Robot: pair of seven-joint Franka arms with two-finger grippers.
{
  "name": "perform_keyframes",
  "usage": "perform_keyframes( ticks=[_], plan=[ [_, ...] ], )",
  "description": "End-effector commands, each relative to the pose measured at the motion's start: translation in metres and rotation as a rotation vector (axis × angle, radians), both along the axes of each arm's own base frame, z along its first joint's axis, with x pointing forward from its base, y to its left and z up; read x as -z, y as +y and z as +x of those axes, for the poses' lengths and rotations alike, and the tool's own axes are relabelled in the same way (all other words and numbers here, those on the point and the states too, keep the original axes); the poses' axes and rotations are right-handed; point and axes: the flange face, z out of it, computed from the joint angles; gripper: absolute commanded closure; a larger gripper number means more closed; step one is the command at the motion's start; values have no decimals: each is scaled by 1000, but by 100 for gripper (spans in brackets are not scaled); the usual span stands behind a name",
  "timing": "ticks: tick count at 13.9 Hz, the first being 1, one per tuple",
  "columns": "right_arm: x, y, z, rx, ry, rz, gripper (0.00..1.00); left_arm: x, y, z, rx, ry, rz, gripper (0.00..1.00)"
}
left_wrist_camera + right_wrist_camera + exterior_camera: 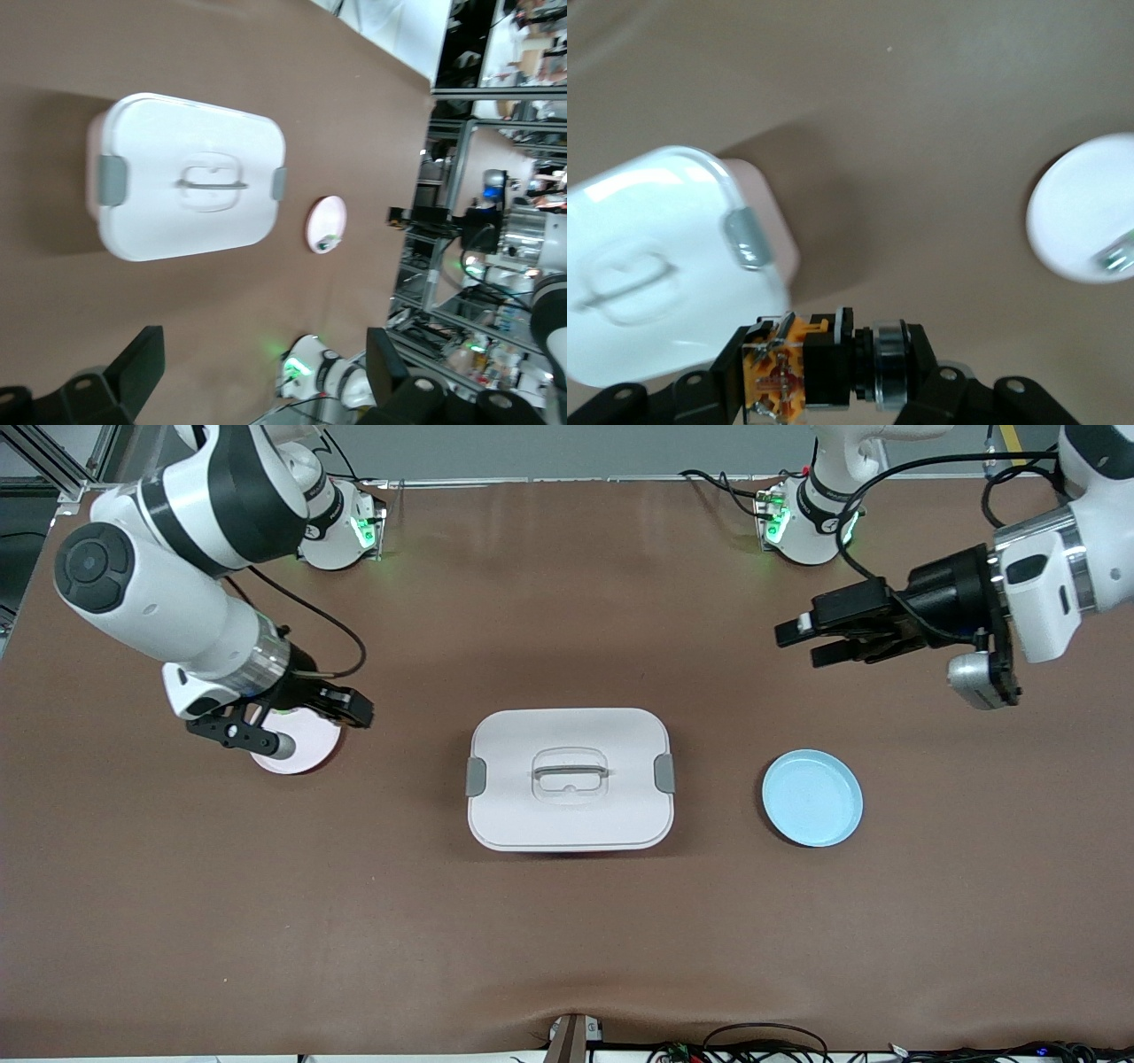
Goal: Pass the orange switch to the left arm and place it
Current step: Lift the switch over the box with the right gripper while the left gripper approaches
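The orange switch (pixel 799 367) sits clamped between the fingers of the right gripper (pixel 824 372), its orange end with metal contacts at one side and a silvery ring at the other, shown plainly in the right wrist view; in the front view the part itself cannot be made out. Nearest the front camera of the things on the brown tabletop (pixel 567 939) is the box (pixel 570 778), a white rounded lidded container with grey side clasps and a recessed top handle, lying about midway between the two arms' ends. Just a little farther from the camera, toward the left arm's end, lies a round blue plate (pixel 812 797), well apart from the box. Toward the right arm's end lies a round pink plate (pixel 306 748), with a small green-and-clear part (pixel 330 240) resting on it, seen in the left wrist view. The right gripper (pixel 350 710) hangs over the pink plate's edge, closed on the switch. The right arm (pixel 168 593) reaches out from its base at the top of the front view. The left gripper (pixel 811 638) hovers over bare tabletop, above and apart from the blue plate, its fingers (pixel 142 359) spread wide and holding nothing. The left arm (pixel 1054 576) is moving.
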Motion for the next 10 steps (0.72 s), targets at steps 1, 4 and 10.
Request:
perform_keyframes(
  ticks=[1, 4, 10],
  plan=[
    [1, 42, 27, 235, 85, 66, 100, 4, -29, 7, -42, 0, -55, 0],
    [-6, 94, 37, 462, 126, 81, 100, 16, -60, 11, -105, -2, -117, 0],
    [14, 167, 60, 854, 251, 156, 100, 66, -123, 26, -245, -27, -207, 0]
  ],
)
